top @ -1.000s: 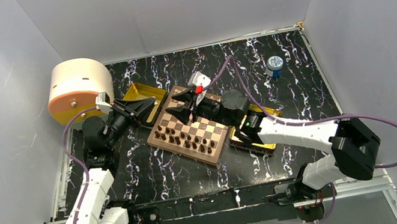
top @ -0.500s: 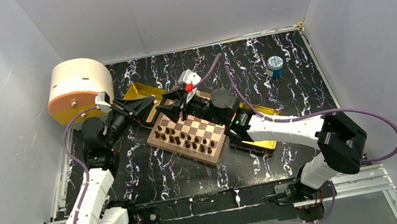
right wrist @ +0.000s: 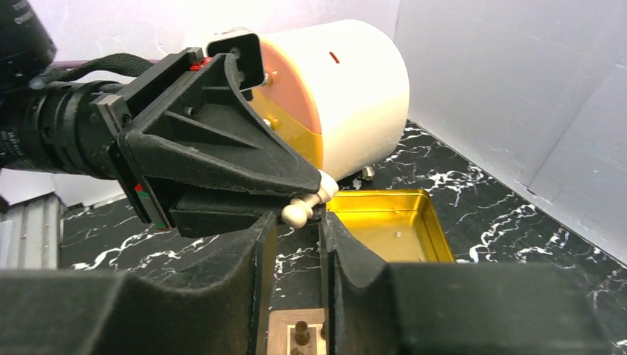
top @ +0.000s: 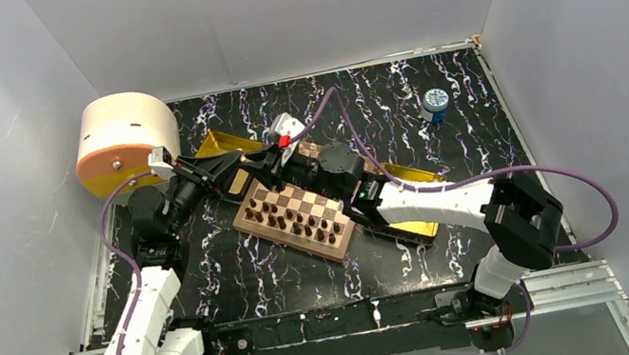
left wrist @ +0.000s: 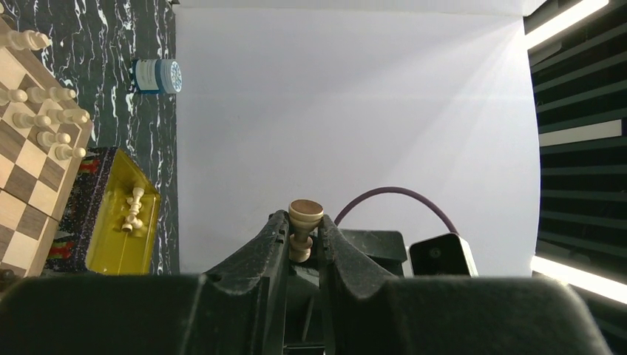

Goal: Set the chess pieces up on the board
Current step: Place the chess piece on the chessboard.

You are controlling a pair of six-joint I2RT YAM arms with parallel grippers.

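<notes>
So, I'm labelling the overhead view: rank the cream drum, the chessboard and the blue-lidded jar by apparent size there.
1. Cream drum and chessboard: look about alike, and the drum stands taller, nearer the camera, so unranked.
2. Blue-lidded jar: clearly smallest.

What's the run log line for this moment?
phase: likely handover | left gripper: shut on light chess piece | right gripper: open, lined up at the piece's head
</notes>
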